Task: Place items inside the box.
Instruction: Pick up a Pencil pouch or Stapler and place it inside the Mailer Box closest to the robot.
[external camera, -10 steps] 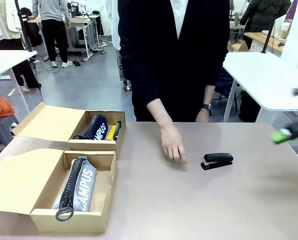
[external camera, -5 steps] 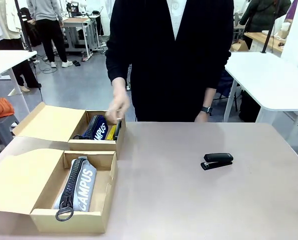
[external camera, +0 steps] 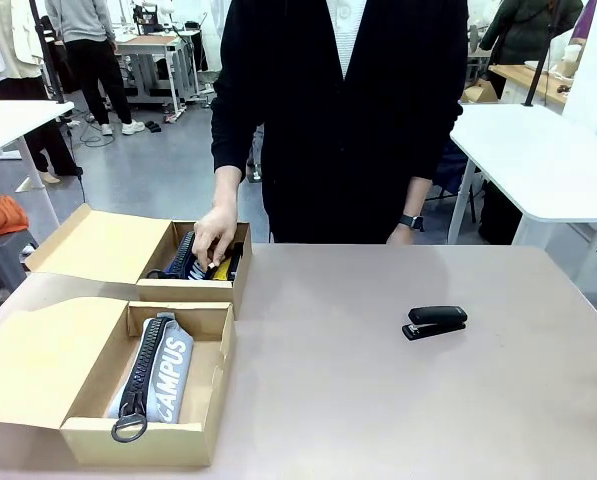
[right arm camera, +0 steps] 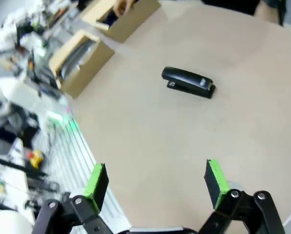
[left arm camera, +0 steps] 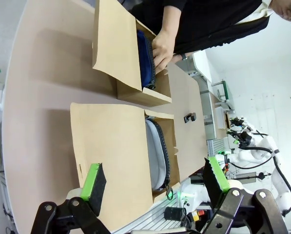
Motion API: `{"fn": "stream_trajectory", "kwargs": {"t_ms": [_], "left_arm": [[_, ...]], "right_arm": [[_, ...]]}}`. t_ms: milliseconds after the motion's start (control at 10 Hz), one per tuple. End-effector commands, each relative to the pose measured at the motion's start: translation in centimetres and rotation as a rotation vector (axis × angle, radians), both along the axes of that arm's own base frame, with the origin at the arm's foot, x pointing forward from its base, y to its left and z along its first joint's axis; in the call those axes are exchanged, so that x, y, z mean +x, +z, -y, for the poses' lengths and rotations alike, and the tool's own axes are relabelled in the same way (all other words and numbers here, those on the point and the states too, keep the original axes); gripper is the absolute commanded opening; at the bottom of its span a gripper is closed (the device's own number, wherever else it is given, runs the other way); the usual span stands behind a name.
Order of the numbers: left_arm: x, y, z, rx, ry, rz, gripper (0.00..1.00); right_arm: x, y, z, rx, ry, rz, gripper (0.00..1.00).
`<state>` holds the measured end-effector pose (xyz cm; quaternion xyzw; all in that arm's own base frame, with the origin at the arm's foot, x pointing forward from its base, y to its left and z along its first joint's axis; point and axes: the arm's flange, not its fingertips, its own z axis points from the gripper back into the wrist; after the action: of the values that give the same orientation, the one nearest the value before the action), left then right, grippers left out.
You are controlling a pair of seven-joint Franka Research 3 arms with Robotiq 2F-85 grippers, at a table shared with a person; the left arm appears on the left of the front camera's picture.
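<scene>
We see person's hand [external camera: 215, 236] reaching into far box [external camera: 193, 291], black stapler [external camera: 435, 322] sitting on table [external camera: 378, 410]. Left gripper [left arm camera: 154, 178], right gripper [right arm camera: 155, 179] both wide, empty.

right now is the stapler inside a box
No, the stapler lies on the table, apart from the near box and the far box.

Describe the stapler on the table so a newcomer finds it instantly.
Two open cardboard boxes sit on the left side of the tan table. On its right half lies a black stapler. It is the one item outside a box, on bare tabletop.
</scene>
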<state>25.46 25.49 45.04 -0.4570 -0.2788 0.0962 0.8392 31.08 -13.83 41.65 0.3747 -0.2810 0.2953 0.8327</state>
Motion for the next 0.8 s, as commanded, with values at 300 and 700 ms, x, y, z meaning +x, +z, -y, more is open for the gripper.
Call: {"fn": "stream_trajectory", "kwargs": {"t_ms": [300,700], "left_arm": [[0.0,0.1,0.1,-0.006,-0.004,0.026,1.0],[0.0,0.1,0.1,-0.006,-0.004,0.026,1.0]], "right_arm": [[11.9,-2.0,-16.2,-0.311,0.531,0.486,1.0],[11.4,-1.7,-20.1,-0.386,0.585,0.398,1.0]]}}
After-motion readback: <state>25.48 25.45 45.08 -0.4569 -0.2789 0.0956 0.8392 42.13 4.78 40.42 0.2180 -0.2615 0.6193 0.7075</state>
